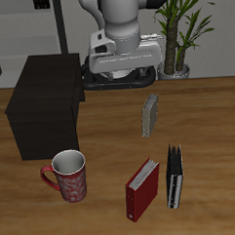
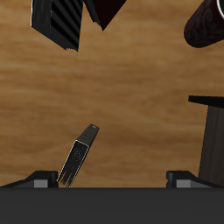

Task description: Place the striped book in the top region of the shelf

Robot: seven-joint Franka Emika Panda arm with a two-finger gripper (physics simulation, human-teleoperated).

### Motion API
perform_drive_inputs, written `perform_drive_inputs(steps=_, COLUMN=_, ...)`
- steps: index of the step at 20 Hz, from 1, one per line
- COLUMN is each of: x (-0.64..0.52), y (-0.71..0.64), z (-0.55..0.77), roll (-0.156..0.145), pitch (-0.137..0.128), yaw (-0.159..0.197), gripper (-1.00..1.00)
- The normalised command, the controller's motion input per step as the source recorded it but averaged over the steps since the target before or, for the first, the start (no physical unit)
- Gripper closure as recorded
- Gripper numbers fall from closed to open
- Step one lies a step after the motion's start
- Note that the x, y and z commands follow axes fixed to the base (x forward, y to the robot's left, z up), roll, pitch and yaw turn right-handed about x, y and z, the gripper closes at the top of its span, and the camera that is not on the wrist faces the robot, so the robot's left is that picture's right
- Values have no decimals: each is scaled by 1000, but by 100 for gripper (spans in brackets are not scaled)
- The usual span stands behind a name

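The striped book (image 1: 174,177) stands upright near the table's front edge, its dark spine and white page edges showing, close beside a dark-red book (image 1: 143,189). In the wrist view the striped book (image 2: 61,22) shows its black-and-white cover. The shelf (image 1: 46,104) is a large dark boxy unit on the table, and its edge shows in the wrist view (image 2: 210,131). My gripper (image 1: 118,83) hangs high over the back of the table, far from the striped book. It is open and holds nothing; its fingertips (image 2: 39,180) are spread wide.
A small grey book (image 1: 150,116) stands upright mid-table, below the gripper (image 2: 79,156). A red patterned mug (image 1: 69,176) sits in front of the shelf. A potted plant (image 1: 178,28) stands at the back.
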Motion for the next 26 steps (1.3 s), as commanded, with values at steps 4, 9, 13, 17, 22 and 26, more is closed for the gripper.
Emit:
perform_drive_inputs(steps=4, x=176, y=353, z=91, roll=9, pitch=-31, yaw=0, gripper=-100)
perform_drive_inputs(steps=9, x=208, y=472, z=19, roll=20, pitch=-11, yaw=13, gripper=-100)
perform_drive_inputs(steps=13, x=282, y=375, z=134, roll=-8, pitch=-20, yaw=-9, gripper=-100)
perform_drive_inputs(steps=17, x=301, y=258, z=141, roll=-1, pitch=-20, yaw=26, gripper=-100)
perform_drive_inputs(steps=22, x=417, y=294, z=215, roll=18, pitch=-30, yaw=21, gripper=-100)
perform_drive_inputs(steps=26, x=497, y=201, z=86, roll=-6, pitch=-5, yaw=27, gripper=-100)
